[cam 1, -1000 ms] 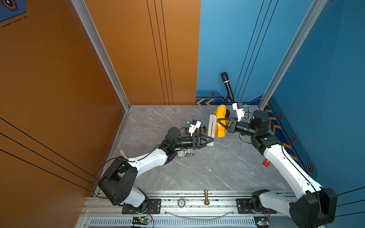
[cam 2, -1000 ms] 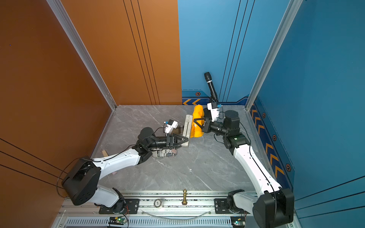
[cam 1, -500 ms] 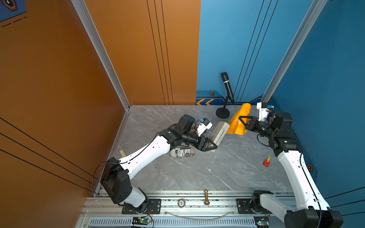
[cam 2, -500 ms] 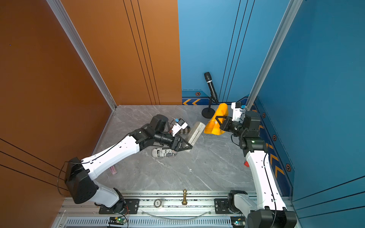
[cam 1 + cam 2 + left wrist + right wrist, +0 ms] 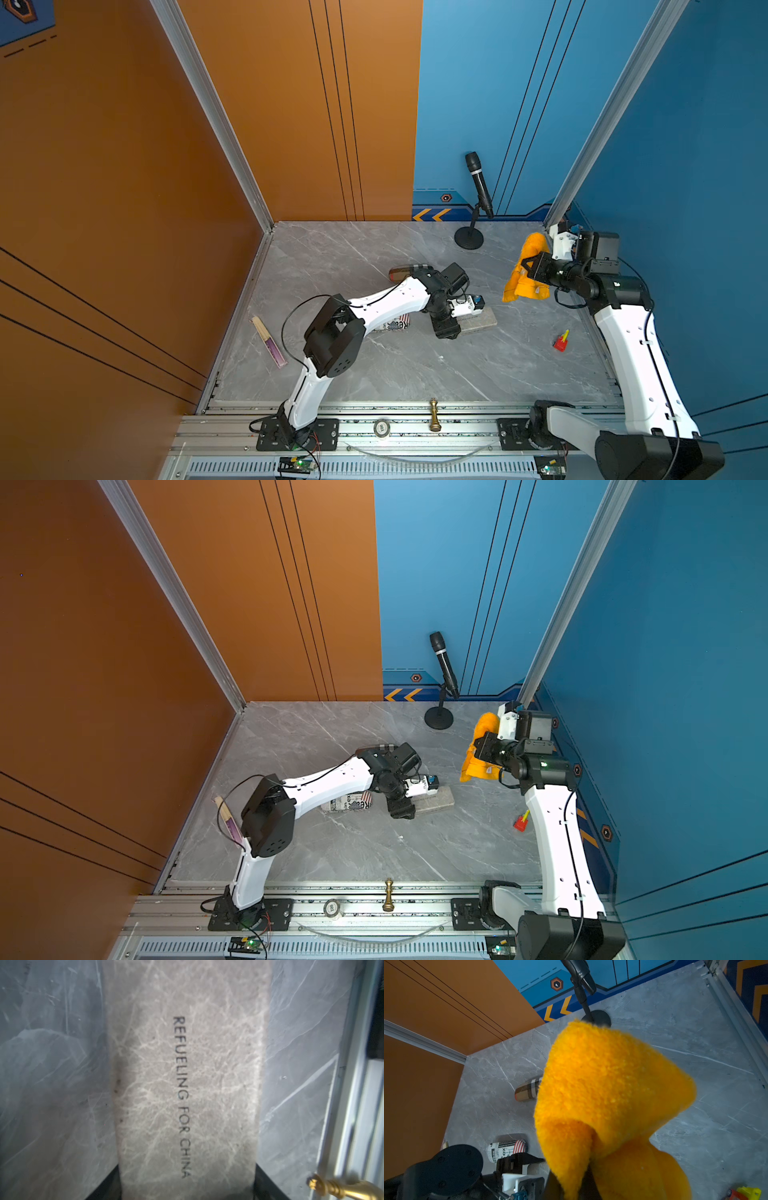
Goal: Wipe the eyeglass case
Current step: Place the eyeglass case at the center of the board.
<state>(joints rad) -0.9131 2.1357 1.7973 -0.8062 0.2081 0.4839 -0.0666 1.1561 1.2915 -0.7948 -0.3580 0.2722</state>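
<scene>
The eyeglass case is a flat grey marbled box with "REFUELING FOR CHINA" printed on it. It lies level, low over the table's middle. My left gripper is shut on its near end, a black finger on each long side. My right gripper is at the back right, apart from the case. It is shut on a fluffy orange cloth, which hangs down and hides its fingertips.
A microphone on a round stand is at the back. A plaid case and a newsprint-patterned case lie beside my left arm. A red and yellow toy is at the right, a stick at the left, a gold chess piece on the front rail.
My left gripper has brought the case down from a raised tilt to lie level by the table. My right gripper has drawn back to the right with the cloth, away from the case.
</scene>
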